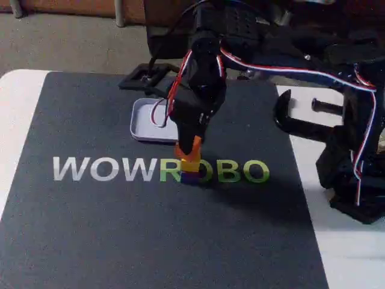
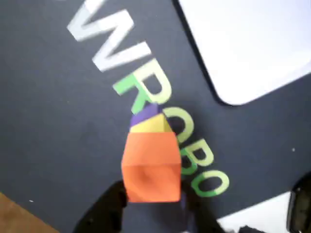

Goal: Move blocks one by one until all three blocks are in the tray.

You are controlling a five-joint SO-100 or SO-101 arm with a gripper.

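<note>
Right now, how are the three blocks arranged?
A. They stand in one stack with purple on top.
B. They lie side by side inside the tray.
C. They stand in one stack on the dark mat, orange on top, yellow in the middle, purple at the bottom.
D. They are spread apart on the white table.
C: the fixed view shows the orange block on the yellow block on the purple block, on the mat beside the tray.

The arm hides the tray's (image 1: pixel 139 123) right end in the fixed view; the wrist view crops the tray (image 2: pixel 252 43) at its top and right edges. The purple block (image 2: pixel 144 115) peeks, blurred, from beneath the stack.
</note>
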